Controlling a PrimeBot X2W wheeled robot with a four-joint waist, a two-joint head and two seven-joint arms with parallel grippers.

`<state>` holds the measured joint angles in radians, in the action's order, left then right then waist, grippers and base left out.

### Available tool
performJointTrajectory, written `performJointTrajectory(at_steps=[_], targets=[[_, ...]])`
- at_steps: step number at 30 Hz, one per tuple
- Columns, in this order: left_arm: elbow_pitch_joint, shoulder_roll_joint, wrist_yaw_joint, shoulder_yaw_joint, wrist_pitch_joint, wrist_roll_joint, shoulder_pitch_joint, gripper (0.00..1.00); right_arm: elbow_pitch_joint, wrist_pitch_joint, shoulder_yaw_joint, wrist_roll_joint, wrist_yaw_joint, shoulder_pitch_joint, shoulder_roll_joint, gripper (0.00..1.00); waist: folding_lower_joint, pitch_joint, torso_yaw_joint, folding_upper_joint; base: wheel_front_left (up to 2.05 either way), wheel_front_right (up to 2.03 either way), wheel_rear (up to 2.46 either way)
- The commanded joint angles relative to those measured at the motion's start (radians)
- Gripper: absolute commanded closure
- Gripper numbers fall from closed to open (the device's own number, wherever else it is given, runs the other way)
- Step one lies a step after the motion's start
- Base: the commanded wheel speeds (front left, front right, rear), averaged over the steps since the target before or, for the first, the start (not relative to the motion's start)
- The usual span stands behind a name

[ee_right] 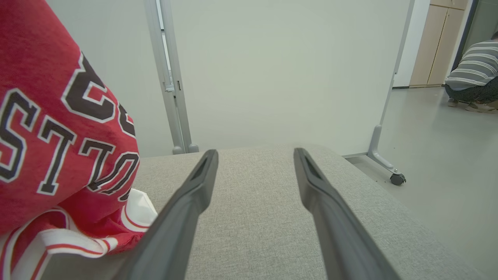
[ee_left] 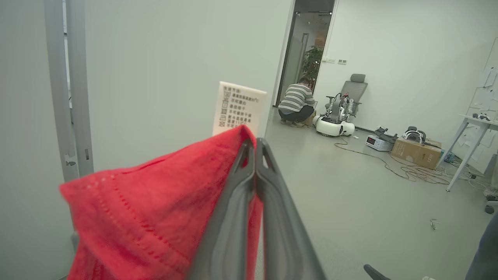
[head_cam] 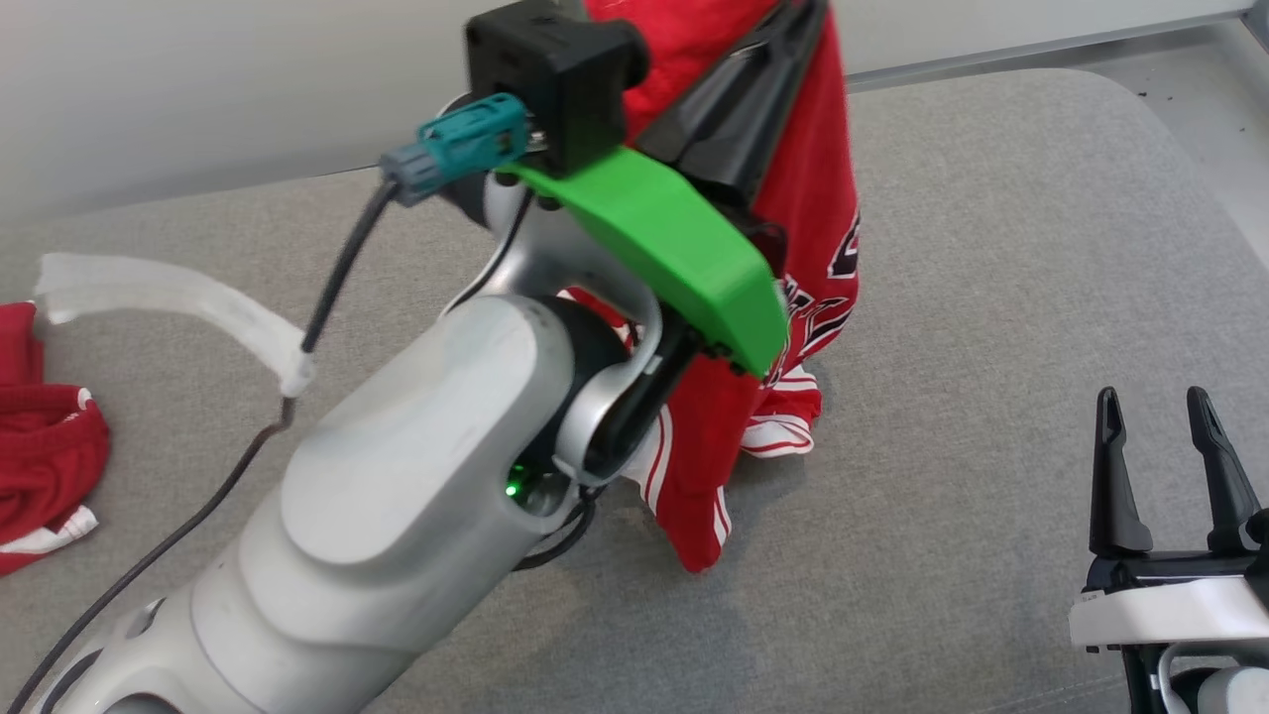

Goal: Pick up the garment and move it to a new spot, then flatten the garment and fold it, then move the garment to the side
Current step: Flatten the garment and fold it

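Garment in closed left end effector

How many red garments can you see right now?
2. One garment hangs from the shut left gripper, its lower end resting on the grey surface. A second garment lies crumpled at the surface's left edge. More could be hidden behind the left arm.

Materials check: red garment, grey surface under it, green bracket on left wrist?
Red garment: soft knit fabric, matte; it drapes and folds, stitch rows show. Grey surface: woven upholstery-like cloth, matte, fine flecked weave. Green bracket: rigid plastic, satin sheen, smooth curved faces; moulded or printed, cannot tell.
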<state>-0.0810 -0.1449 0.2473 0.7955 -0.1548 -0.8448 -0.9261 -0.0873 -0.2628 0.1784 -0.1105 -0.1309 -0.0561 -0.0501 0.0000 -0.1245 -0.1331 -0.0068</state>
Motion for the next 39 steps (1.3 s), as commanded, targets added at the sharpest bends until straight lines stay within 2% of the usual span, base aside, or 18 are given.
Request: performJointTrajectory(at_steps=[1,4,8,11,14,19,26,31,39], targets=[[0.01,0.01,-0.002,0.003,0.011,0.016,-0.031,1.0,0.004,-0.003,-0.002,-0.006,0.0,0.01,-0.001,0.0,0.0,-0.02,-0.021,0.0068,0.0,0.0,0.0],[0.058,0.045,0.003,0.004,0.049,0.042,-0.08,1.0,0.009,-0.003,-0.014,-0.017,0.0,0.026,-0.001,0.0,0.0,-0.04,-0.036,0.0068,0.0,0.0,0.0],[0.145,0.077,0.028,-0.036,0.16,0.075,-0.142,1.0,0.016,-0.003,-0.026,-0.026,0.0,0.043,-0.002,0.0,0.0,-0.066,-0.052,0.0068,0.0,0.0,0.0],[0.228,0.082,0.046,-0.063,0.259,0.103,-0.178,1.0,0.023,-0.003,-0.031,-0.032,0.0,0.056,-0.001,0.0,0.0,-0.079,-0.055,0.0068,0.0,0.0,0.0],[0.337,0.075,0.049,-0.083,0.313,0.109,-0.169,1.0,0.026,-0.003,-0.045,-0.031,0.0,0.072,-0.001,0.0,0.0,-0.091,-0.056,0.0068,0.0,0.0,0.0],[0.548,0.009,0.02,-0.119,0.37,0.083,-0.073,1.0,0.029,-0.003,-0.047,-0.027,0.0,0.076,-0.001,0.0,0.0,-0.1,-0.033,0.0068,0.0,0.0,0.0],[0.719,-0.018,-0.059,-0.171,0.415,0.058,0.044,1.0,0.033,-0.003,-0.053,-0.012,0.0,0.061,-0.002,0.0,0.0,-0.095,0.002,0.0068,0.0,0.0,0.0],[0.689,-0.015,-0.095,-0.253,0.421,0.077,0.127,1.0,0.026,-0.003,-0.05,0.001,0.0,0.053,-0.002,0.0,0.0,-0.093,0.026,0.0068,0.0,0.0,0.0],[0.522,0.044,-0.178,-0.456,0.42,0.173,0.431,0.99,0.019,-0.003,-0.044,0.037,0.0,0.029,-0.002,0.0,0.0,-0.089,0.086,0.0068,0.0,0.0,0.0]])
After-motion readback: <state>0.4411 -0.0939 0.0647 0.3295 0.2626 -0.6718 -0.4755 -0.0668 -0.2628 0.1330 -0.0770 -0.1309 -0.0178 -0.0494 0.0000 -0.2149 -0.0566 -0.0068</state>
